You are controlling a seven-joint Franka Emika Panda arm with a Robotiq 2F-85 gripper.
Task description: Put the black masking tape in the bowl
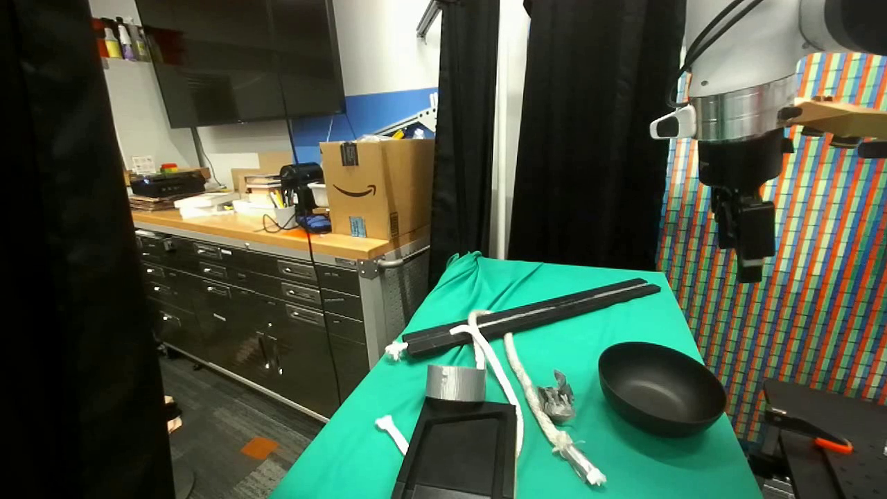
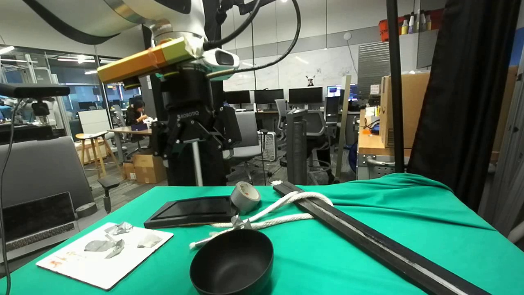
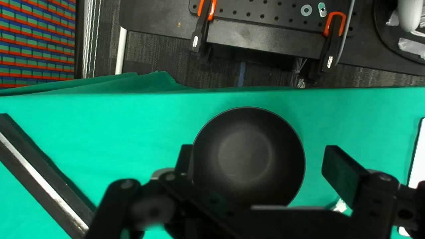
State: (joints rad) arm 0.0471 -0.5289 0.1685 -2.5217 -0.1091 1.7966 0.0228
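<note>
The black bowl (image 1: 662,389) stands upright on the green cloth. It also shows in an exterior view (image 2: 232,262) and in the wrist view (image 3: 247,152), with nothing seen inside it. My gripper (image 3: 262,162) is open with nothing between its fingers. It hangs high above the table, pointing down, in both exterior views (image 1: 747,242) (image 2: 196,141). In the wrist view the bowl lies below, between the two fingers and nearer the left one. I see no black roll of tape for certain; it is hidden or out of view.
A silver-grey tape roll (image 1: 456,383) touches a flat black slab (image 1: 461,450). White rope (image 1: 530,395) lies beside a crumpled grey scrap (image 1: 556,398). A long black rod (image 1: 533,315) crosses the cloth. A white board (image 2: 106,254) bears scraps. A dark round object (image 2: 86,209) sits near a laptop.
</note>
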